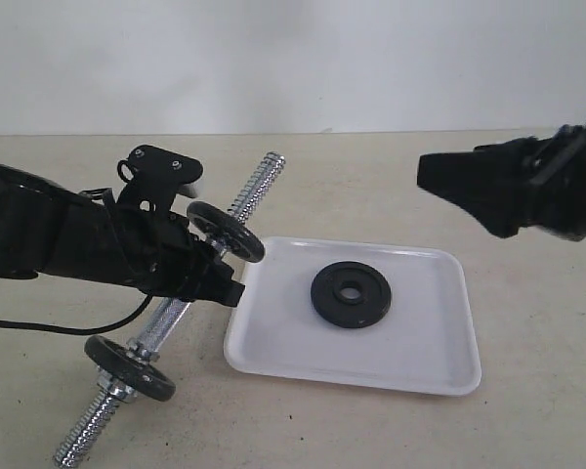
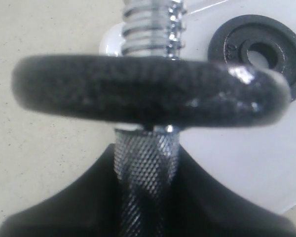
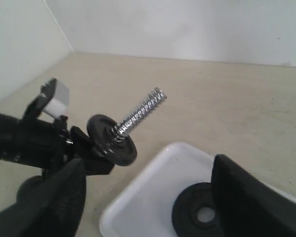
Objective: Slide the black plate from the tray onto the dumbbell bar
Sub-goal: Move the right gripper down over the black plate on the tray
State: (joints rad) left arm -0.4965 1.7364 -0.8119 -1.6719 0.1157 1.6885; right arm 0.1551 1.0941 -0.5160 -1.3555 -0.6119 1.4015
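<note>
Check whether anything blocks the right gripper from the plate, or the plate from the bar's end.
Nothing visible. The plate lies alone in the tray, the open right gripper apart from it. On the bar, the upper threaded end is bare past the disc; the left gripper holds the middle.

Beige matte tabletop (image 1: 527, 293) meets a plain white wall (image 1: 293, 59) along its far edge.

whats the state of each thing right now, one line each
black plate, lying flat in the tray, untouched
tray, flat on the table, holding only the plate
dumbbell bar, tilted, gripped at its knurled middle, upper threaded end bare
left gripper, shut on the dumbbell bar
right gripper, open, empty, in the air near the tray
</note>
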